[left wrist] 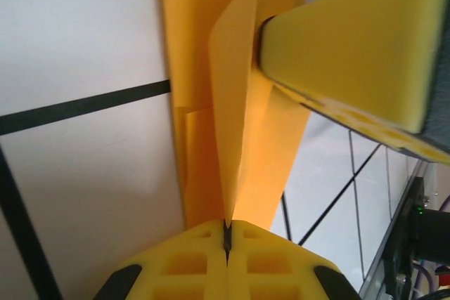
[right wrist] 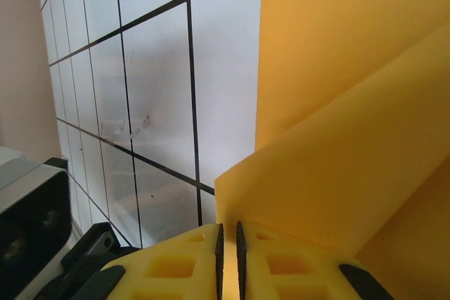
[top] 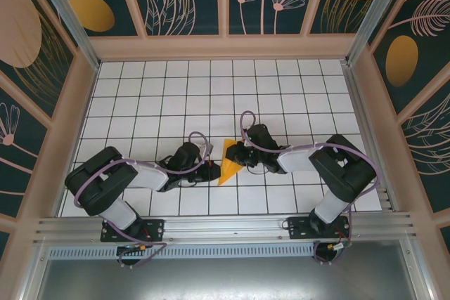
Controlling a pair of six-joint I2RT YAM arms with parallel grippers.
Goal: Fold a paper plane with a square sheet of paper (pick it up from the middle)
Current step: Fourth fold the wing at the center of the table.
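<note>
- Top external view: one paper sheet [top: 228,165], orange-yellow, already creased into a pointed wedge. It sits on the white gridded tabletop [top: 169,89], near the front edge and midway between the two arm bases.
- Wedge long axis runs roughly front to back. The tip points to the arm bases and the wide end faces the far side.
- Left tool [top: 213,171] comes in from the left near the tip of the wedge. Right tool [top: 238,157] comes in from the right, a bit further up toward the wide end. Both are at the paper, so neither arm is nearer.
- Left wrist view: left tool is pinched shut on the paper, its fingertips meeting with an edge of the sheet clamped between them. A folded flap stands up and runs straight away from the tips.
- Same view, upper right: a yellow pad of the right tool presses against that raised flap.
- Right wrist view: right tool is slightly open, and the paper appears not to be nipped in it. Two layers fan out to the right above the fingers.
- Count: one sheet, two tools, two arms.
- My read: the next fold turns on the crease lying along the wedge axis between the two tools. The tools face each other across it, so either one pulling sideways could skew or tear the thin paper.
</note>
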